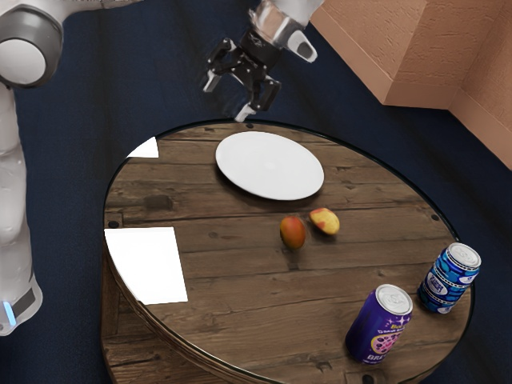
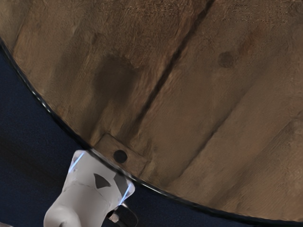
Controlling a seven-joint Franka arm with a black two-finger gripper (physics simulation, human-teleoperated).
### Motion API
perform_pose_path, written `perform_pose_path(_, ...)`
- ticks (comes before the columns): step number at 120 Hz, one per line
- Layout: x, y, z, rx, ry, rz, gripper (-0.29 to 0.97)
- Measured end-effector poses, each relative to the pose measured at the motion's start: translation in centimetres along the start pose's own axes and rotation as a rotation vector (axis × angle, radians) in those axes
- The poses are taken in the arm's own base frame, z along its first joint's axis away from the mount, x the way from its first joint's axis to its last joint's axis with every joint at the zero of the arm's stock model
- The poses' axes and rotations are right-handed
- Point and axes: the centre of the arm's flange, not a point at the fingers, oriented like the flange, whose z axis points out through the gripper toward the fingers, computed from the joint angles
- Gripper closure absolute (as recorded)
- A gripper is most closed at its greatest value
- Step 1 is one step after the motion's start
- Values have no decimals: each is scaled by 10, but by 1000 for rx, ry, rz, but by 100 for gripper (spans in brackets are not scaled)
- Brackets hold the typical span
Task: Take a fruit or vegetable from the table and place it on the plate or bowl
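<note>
Two fruits lie near the middle of the round wooden table (image 1: 240, 296): an orange-red mango (image 1: 293, 232) and, just to its right in the exterior view, a yellow-red peach (image 1: 325, 221). A white plate (image 1: 270, 166) rests behind them, toward the table's far side. My gripper (image 1: 230, 97) hangs in the air above the table's far edge, behind the plate and well away from the fruits. It is open with nothing between its fingers. The wrist view looks down on bare planks of the table (image 2: 199, 94) and its dark rim.
A purple can (image 1: 378, 324) and a blue can (image 1: 449, 278) stand at the front right of the table. Two white patches (image 1: 146, 264) lie on its left side. A white part of the arm (image 2: 90, 194) shows beyond the rim.
</note>
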Motion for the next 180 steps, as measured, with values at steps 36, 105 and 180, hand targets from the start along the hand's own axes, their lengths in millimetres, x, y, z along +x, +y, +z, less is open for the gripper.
perform_pose_path(36, -35, 85, -30, -332, 213, -292, 0)
perform_pose_path(105, -24, 149, 118, -190, 314, 865, 0)
perform_pose_path(180, 26, 117, 205, -74, 291, 1412, 0)
